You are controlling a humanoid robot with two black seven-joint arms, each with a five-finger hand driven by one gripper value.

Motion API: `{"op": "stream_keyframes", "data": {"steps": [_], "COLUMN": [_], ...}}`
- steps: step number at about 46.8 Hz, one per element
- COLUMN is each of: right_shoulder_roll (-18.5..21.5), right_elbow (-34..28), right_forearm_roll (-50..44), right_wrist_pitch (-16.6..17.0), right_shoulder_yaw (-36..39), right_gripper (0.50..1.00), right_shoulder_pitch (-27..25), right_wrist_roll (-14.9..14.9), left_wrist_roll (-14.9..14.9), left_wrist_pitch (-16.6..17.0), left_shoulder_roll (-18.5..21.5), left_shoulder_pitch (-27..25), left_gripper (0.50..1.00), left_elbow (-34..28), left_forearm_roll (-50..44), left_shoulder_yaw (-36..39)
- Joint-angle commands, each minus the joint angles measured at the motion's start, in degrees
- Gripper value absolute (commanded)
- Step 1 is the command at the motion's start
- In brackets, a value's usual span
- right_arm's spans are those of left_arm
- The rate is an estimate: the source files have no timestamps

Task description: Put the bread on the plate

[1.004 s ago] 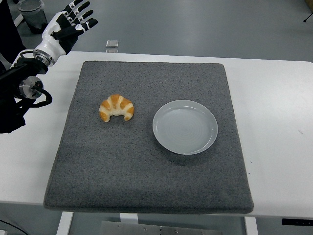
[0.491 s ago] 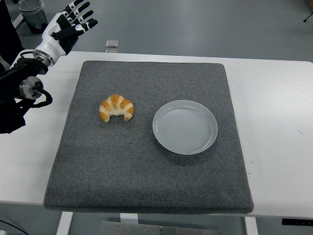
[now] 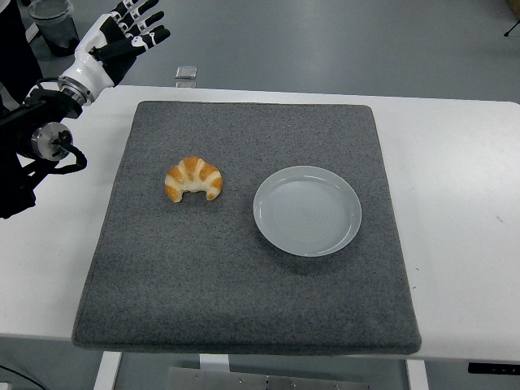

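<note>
Up at the far left corner, the left hand [image 3: 122,39] hangs in the air past the table's back edge, its black and white fingers [image 3: 146,16] spread wide and holding nothing. Its black arm [image 3: 36,138] runs back down along the left edge of the picture, over the bare white table [image 3: 463,187]. The right arm does not show.

Well apart from that hand, toward the middle, the bread [image 3: 194,179] lies on a large grey mat [image 3: 244,284] that covers most of the tabletop. It is a croissant, golden with paler bands, its two tips pointing toward the near edge. It sits in the left half of the mat, untouched.

To its right, near but not touching, is the plate [image 3: 307,210], round, pale blue-grey, with nothing on it, lying flat on the same mat.

Beyond the table's far edge, on the grey floor, a small silvery rectangular object [image 3: 186,73] lies not far from the hand; what it is cannot be told. A dark bin [image 3: 50,18] stands at the top left corner. No brand, label or writing can be read anywhere.
</note>
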Motion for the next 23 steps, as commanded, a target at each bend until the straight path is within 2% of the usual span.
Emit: {"op": "stream_keyframes", "data": {"steps": [1, 7, 11, 15, 23], "right_shoulder_roll": [0.0, 0.0, 0.0, 0.0, 0.0], "right_elbow": [0.0, 0.0, 0.0, 0.0, 0.0], "right_forearm_roll": [0.0, 0.0, 0.0, 0.0, 0.0], "right_wrist_pitch": [0.1, 0.2, 0.2, 0.2, 0.2], "right_shoulder_yaw": [0.0, 0.0, 0.0, 0.0, 0.0], "right_gripper": [0.932, 0.932, 0.932, 0.930, 0.932], "right_shoulder_pitch": [0.0, 0.0, 0.0, 0.0, 0.0], "right_wrist_roll": [0.0, 0.1, 0.1, 0.0, 0.1], "left_wrist_roll": [0.0, 0.0, 0.1, 0.3, 0.3], "left_wrist_pitch": [5.4, 15.4, 20.0, 22.1, 23.9], "left_shoulder_roll": [3.5, 8.4, 11.0, 11.9, 13.0], "left_shoulder_pitch": [-1.2, -4.4, -6.9, -10.4, -17.6], "left_gripper": [0.981, 0.975, 0.975, 0.975, 0.977], "left_elbow": [-8.5, -21.2, -26.7, -28.4, -28.6], "left_forearm_roll": [2.9, 11.2, 15.6, 19.4, 27.0], "left_shoulder_yaw": [2.1, 6.1, 8.8, 14.3, 28.5]}}
